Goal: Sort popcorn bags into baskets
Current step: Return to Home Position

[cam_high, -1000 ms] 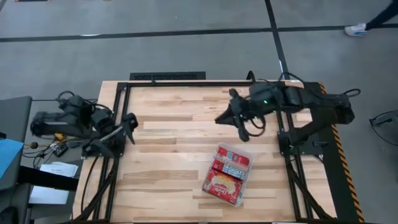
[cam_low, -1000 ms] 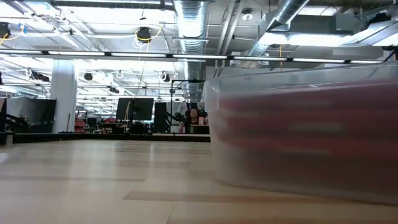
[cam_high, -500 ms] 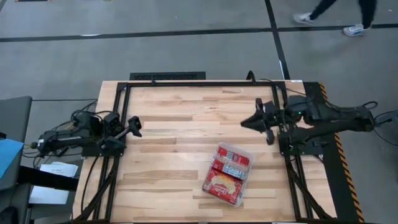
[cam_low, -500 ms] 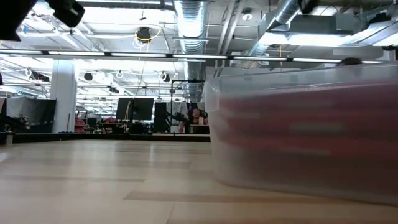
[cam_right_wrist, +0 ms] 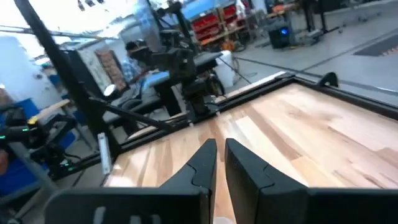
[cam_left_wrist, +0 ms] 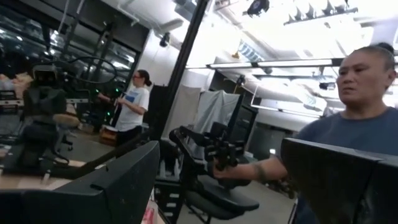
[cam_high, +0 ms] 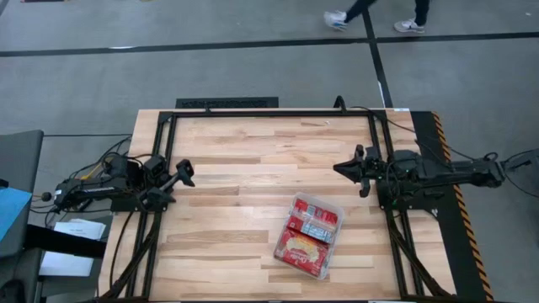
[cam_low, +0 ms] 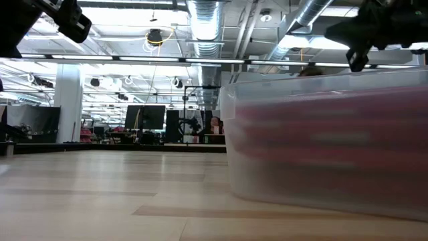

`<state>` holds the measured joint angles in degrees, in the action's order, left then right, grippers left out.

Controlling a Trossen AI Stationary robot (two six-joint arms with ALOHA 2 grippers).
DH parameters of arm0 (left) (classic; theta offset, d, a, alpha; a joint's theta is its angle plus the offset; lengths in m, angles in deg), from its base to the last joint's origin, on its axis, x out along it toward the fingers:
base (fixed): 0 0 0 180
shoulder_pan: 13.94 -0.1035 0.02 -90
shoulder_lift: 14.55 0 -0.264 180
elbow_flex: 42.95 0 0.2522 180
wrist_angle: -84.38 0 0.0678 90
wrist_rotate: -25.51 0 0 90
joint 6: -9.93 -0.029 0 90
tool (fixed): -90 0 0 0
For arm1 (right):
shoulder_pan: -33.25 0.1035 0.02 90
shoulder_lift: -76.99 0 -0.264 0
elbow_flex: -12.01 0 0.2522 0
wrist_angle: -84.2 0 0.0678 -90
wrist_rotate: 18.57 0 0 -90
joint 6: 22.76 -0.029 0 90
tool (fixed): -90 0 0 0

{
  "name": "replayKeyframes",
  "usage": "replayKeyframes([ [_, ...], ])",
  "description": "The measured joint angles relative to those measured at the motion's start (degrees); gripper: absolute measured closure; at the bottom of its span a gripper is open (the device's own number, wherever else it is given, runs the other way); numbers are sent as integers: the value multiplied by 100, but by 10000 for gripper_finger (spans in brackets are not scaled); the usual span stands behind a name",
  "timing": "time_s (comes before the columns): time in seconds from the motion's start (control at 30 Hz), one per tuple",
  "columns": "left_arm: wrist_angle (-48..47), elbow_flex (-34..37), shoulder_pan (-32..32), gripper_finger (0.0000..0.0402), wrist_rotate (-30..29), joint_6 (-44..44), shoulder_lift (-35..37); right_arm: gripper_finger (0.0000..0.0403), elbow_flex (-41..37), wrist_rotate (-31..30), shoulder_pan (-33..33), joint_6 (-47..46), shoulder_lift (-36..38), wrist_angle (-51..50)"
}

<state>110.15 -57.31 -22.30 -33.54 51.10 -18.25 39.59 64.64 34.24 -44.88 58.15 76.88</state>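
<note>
Popcorn bags all lie in the clear tray, its long axis slanting toward the right arm. Right gripper, jaws slightly apart, is nearer. Left gripper, jaws spread, sits well apart. We judge nothing is left to pick.

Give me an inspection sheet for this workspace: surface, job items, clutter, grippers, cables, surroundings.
Surface: wooden table, bare apart from the tray.
Job's things: clear tray on the right arm's half, holding the red popcorn bags; no bags seen loose on the wood.
Clutter: nothing seen.
Grippers: left gripper open, at the table's left edge; right gripper slightly open, near the right edge; both empty and apart from the tray.
Cables: black cables run along the frame, partly over the wood at the table's edges.
Surroundings: a person walking on the floor beyond the table; another person in the left wrist view.
</note>
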Motion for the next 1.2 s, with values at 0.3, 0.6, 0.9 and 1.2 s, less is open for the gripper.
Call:
replayKeyframes([
  [0.3, -374, 6, 0, 74, 129, -439, 0, 345, -889, -385, -2, -6, 1278, -67],
  [0.6, -1260, 13, 0, 74, -53, -1107, -2, 345, -1330, -626, -2, -66, 1813, -267],
  [0.9, -1851, 17, 0, 74, -200, -625, -2, 345, -1330, -641, 13, 204, 1759, -305],
  [1.2, -3096, 17, 0, 74, -170, 404, -2, 345, -1330, -640, 11, 207, 1757, -327],
])
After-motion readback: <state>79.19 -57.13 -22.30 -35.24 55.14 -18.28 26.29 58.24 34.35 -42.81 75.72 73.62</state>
